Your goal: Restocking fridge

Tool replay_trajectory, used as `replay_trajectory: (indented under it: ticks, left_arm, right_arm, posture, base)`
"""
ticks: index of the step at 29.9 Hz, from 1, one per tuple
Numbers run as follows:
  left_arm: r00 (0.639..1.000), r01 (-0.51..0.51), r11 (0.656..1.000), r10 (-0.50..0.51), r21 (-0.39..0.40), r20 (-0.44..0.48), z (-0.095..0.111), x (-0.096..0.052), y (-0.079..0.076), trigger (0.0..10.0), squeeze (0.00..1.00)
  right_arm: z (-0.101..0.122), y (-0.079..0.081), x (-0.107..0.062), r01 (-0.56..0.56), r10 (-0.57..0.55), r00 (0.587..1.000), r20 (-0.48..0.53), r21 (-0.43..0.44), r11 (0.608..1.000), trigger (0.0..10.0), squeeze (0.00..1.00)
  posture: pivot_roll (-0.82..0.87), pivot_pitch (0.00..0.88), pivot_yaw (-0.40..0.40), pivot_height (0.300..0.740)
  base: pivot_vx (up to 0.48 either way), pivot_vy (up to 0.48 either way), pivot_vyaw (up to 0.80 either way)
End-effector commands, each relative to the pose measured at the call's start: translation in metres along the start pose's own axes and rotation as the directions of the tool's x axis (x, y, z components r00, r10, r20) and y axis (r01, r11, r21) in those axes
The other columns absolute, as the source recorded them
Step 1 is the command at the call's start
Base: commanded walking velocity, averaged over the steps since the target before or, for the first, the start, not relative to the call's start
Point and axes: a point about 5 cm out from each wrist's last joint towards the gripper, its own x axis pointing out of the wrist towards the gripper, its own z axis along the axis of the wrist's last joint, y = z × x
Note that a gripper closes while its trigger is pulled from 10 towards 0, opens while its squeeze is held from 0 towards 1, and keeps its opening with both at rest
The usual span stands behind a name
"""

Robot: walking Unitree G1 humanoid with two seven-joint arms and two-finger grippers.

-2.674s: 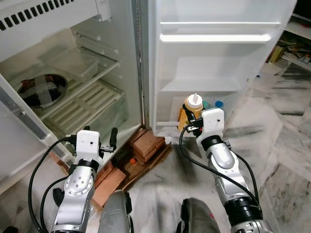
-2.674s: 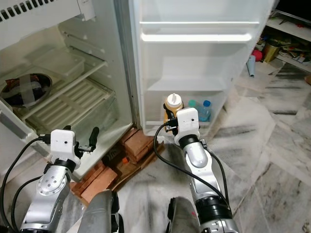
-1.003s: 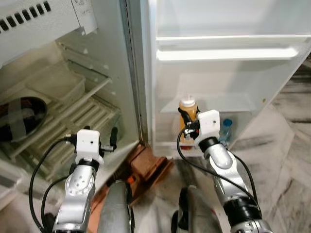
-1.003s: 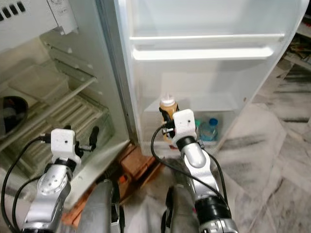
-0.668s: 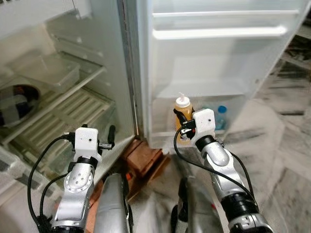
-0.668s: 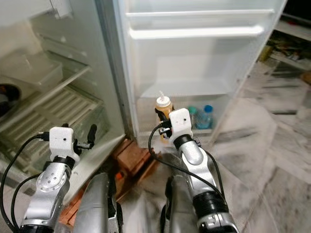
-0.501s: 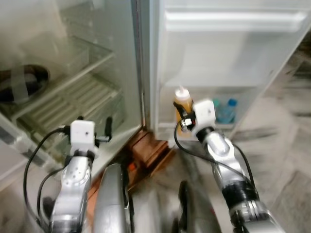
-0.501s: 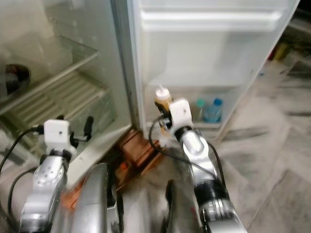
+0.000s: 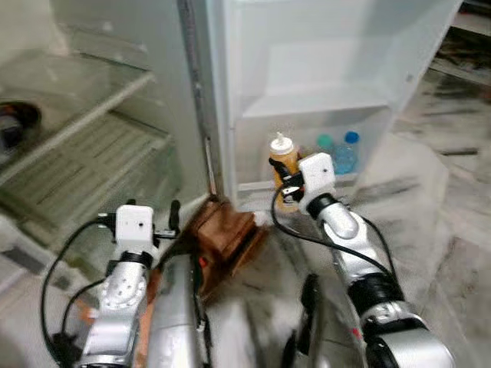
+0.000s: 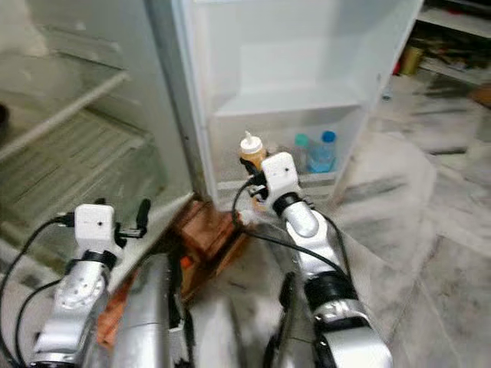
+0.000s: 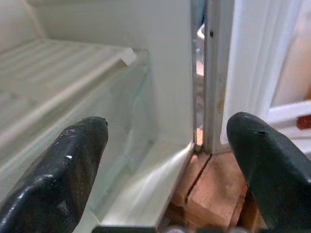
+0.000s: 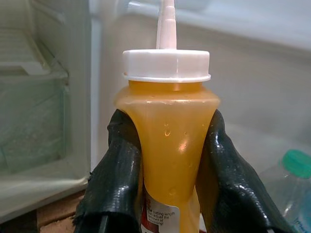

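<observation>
Compared with the moment before, the head camera is now looking lower, so the door's bottom shelf (image 9: 307,178) is sitting higher in the head views, and the right gripper (image 9: 287,182) is still carrying the sauce bottle (image 9: 283,164) just in front of that shelf. Its two black fingers (image 12: 116,179) are pressing against the orange body from either side, below the shoulder, with the label showing between them. The sauce bottle is standing upright, its long axis vertical, its white cap (image 12: 166,65) and thin nozzle (image 12: 166,24) pointing up. Just beside it, on the door's bottom shelf, two water bottles (image 9: 343,153) with a green and a blue cap are standing. The left gripper (image 11: 160,160) is hovering low near the fridge's main compartment (image 9: 92,153), its fingers spread wide with nothing between them, facing the ribbed drawer cover (image 11: 58,73) and the wooden blocks (image 9: 222,230) under the fridge.
</observation>
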Motion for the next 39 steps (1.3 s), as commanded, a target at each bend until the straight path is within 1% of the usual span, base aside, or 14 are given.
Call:
replay_trajectory:
  ticks: [1, 12, 14, 18, 21, 24, 27, 28, 31, 33, 34, 35, 37, 39]
  left_arm:
    - [1.000, 0.005, 1.000, -0.005, 0.013, 0.009, 0.004, -0.005, 0.001, 10.0, 0.00]
    - [1.000, -0.021, 0.999, 0.021, 0.046, 0.001, 0.015, -0.036, 0.016, 10.0, 0.00]
    - [1.000, -0.010, 0.998, 0.011, 0.058, -0.015, 0.017, -0.045, 0.017, 10.0, 0.00]
    - [1.000, -0.009, 0.998, 0.011, 0.064, -0.022, 0.019, -0.050, 0.017, 10.0, 0.00]
    - [0.999, -0.012, 0.998, 0.014, 0.067, -0.033, 0.023, -0.059, 0.019, 10.0, 0.00]
    - [0.999, -0.010, 0.998, 0.013, 0.068, -0.048, 0.024, -0.066, 0.018, 10.0, 0.00]
    - [0.998, -0.008, 0.998, 0.012, 0.068, -0.062, 0.025, -0.074, 0.017, 10.0, 0.00]
    - [0.998, -0.008, 0.998, 0.012, 0.068, -0.062, 0.025, -0.074, 0.017, 10.0, 0.00]
    - [0.997, 0.001, 0.998, 0.004, 0.066, -0.073, 0.028, -0.080, 0.014, 10.0, 0.00]
    - [0.996, 0.005, 0.998, 0.000, 0.066, -0.084, 0.030, -0.084, 0.014, 10.0, 0.00]
    - [0.996, 0.005, 0.998, 0.000, 0.066, -0.084, 0.030, -0.084, 0.014, 10.0, 0.00]
    - [0.996, 0.005, 0.998, 0.001, 0.067, -0.090, 0.031, -0.086, 0.014, 10.0, 0.00]
    - [0.996, 0.005, 0.998, 0.001, 0.068, -0.093, 0.031, -0.086, 0.014, 10.0, 0.00]
    - [0.995, 0.005, 0.998, 0.002, 0.069, -0.101, 0.032, -0.089, 0.014, 10.0, 0.00]
  right_arm:
    - [0.010, 0.000, 0.008, -0.011, 0.012, 0.999, 0.041, -0.028, 1.000, 10.0, 0.00]
    - [0.054, 0.002, 0.048, -0.027, 0.037, 0.985, 0.166, -0.061, 0.998, 10.0, 0.00]
    - [0.064, 0.009, 0.058, -0.050, 0.058, 0.981, 0.185, -0.046, 0.998, 10.0, 0.00]
    - [0.069, 0.020, 0.064, -0.102, 0.113, 0.976, 0.186, -0.069, 0.992, 10.0, 0.00]
    - [0.078, 0.032, 0.069, -0.138, 0.165, 0.962, 0.215, -0.135, 0.981, 10.0, 0.00]
    - [0.084, 0.029, 0.071, -0.092, 0.135, 0.962, 0.236, -0.183, 0.979, 10.0, 0.00]
    - [0.093, 0.025, 0.074, -0.034, 0.111, 0.957, 0.270, -0.275, 0.961, 10.0, 0.00]
    - [0.093, 0.025, 0.074, -0.034, 0.111, 0.957, 0.270, -0.275, 0.961, 10.0, 0.00]
    - [0.103, 0.026, 0.077, 0.004, 0.108, 0.947, 0.303, -0.349, 0.937, 10.0, 0.00]
    - [0.109, 0.031, 0.079, 0.037, 0.120, 0.933, 0.338, -0.422, 0.906, 10.0, 0.00]
    - [0.109, 0.031, 0.079, 0.037, 0.120, 0.933, 0.338, -0.422, 0.906, 10.0, 0.00]
    - [0.110, 0.032, 0.079, 0.085, 0.100, 0.928, 0.359, -0.464, 0.882, 10.0, 0.00]
    - [0.107, 0.034, 0.078, 0.092, 0.093, 0.931, 0.352, -0.475, 0.875, 10.0, 0.00]
    - [0.097, 0.036, 0.077, 0.091, 0.083, 0.944, 0.319, -0.493, 0.865, 10.0, 0.00]
  posture:
    - [0.14, 0.176, 0.031, 0.499]
    - [0.24, 0.287, 0.044, 0.499]
    - [0.26, 0.305, 0.048, 0.499]
    - [0.29, 0.323, 0.051, 0.499]
    - [0.31, 0.353, 0.054, 0.499]
    - [0.32, 0.368, 0.054, 0.499]
    - [0.34, 0.393, 0.057, 0.499]
    - [0.34, 0.393, 0.057, 0.499]
    - [0.35, 0.409, 0.059, 0.499]
    - [0.36, 0.417, 0.060, 0.499]
    - [0.36, 0.417, 0.060, 0.499]
    - [0.37, 0.428, 0.058, 0.499]
    - [0.37, 0.431, 0.058, 0.499]
    - [0.38, 0.438, 0.055, 0.499]
  base:
    - [0.000, 0.000, 0.00]
    - [0.000, 0.000, 0.00]
    - [0.000, 0.000, 0.00]
    - [0.000, 0.000, 0.00]
    - [0.000, 0.000, 0.00]
    - [0.000, 0.000, 0.00]
    - [0.000, 0.000, 0.00]
    - [0.000, 0.000, 0.00]
    - [0.000, 0.000, 0.00]
    - [0.000, 0.000, 0.00]
    - [0.000, 0.000, 0.00]
    - [0.000, 0.000, 0.00]
    - [0.000, 0.000, 0.00]
    - [0.000, 0.000, 0.00]
